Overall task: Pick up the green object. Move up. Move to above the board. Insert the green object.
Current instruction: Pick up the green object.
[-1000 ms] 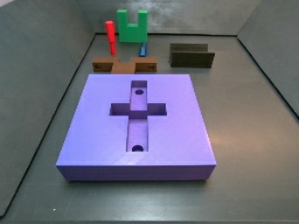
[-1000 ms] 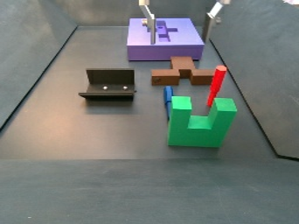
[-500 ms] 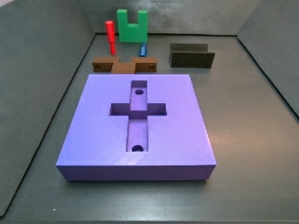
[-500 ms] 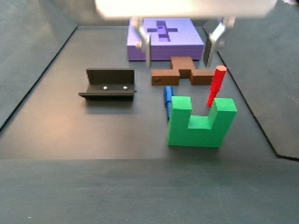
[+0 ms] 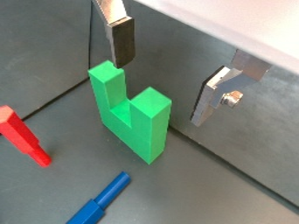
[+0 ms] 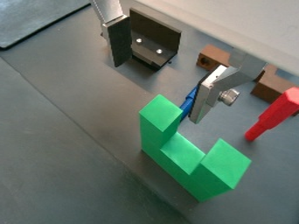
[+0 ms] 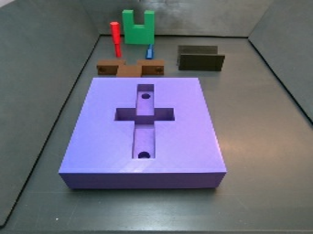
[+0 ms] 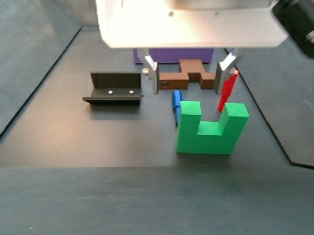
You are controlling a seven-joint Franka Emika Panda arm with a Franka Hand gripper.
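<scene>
**Approach to the green object, gripper spread and unloaded**

The gripper (image 8: 185, 64) hangs above the floor between the board (image 8: 185, 53) and the green object (image 8: 210, 130), fingers (image 5: 121, 39) apart with nothing between them; the wide gap is presumably kept so the pads can straddle a prong or the block's body. The green object (image 5: 131, 112) stands upright on its base at the end of the floor away from the board (image 7: 145, 128), its 2 prongs pointing up, a pose that leaves vertical faces free for a pinch. In both wrist views it sits below and slightly off the fingers' midline, so the pickup is judged not yet begun. The red peg (image 8: 227, 91) stands and the blue peg (image 8: 175, 102) lies near, narrowing clearance on that side. The cross-shaped recess (image 7: 143, 114) in the board lies open.
</scene>
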